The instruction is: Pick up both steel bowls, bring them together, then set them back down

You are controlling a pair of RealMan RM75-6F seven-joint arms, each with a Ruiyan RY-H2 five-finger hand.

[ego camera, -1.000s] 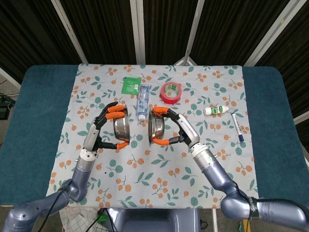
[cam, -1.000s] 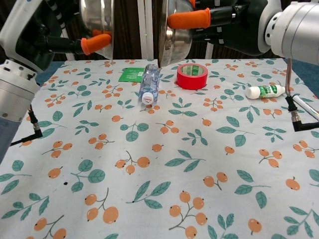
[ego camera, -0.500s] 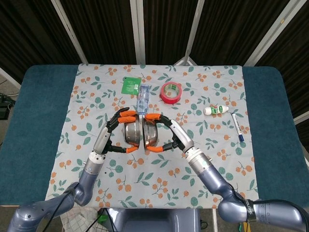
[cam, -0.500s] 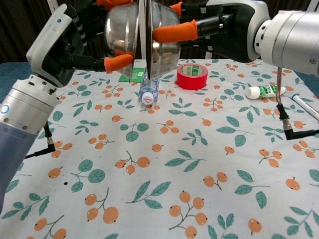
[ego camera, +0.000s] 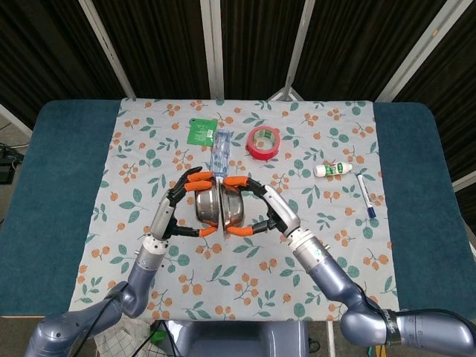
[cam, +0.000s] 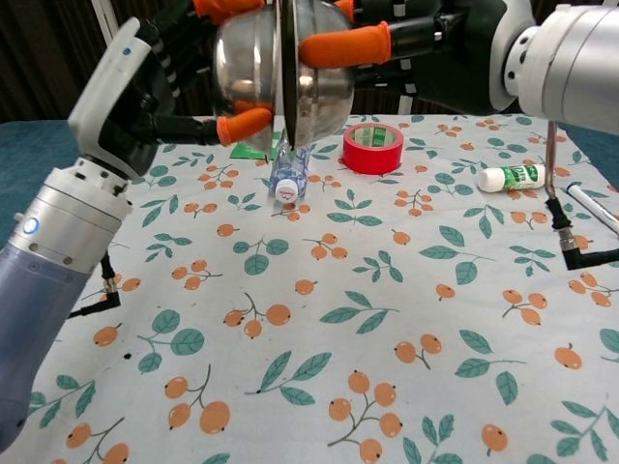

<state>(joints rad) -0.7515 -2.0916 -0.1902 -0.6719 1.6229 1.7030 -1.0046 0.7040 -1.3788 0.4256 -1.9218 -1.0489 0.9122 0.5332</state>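
Fingers [cam: 346, 43] of the right hand [ego camera: 277, 216] grip the right bowl [cam: 324, 68]; left hand [ego camera: 169, 216] grips the left bowl [cam: 247, 68] likewise. Both bowls are held on edge, rims touching, above the surface [ego camera: 67, 223] over the flowered cloth [cam: 387, 319]. A bottle [cam: 288, 172] lies behind them, red tape roll [cam: 373, 147] nearby.

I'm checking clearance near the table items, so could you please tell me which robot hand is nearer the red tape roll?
Right. The right robot hand is just below the red tape roll; the left robot hand is farther off, across the bowls.
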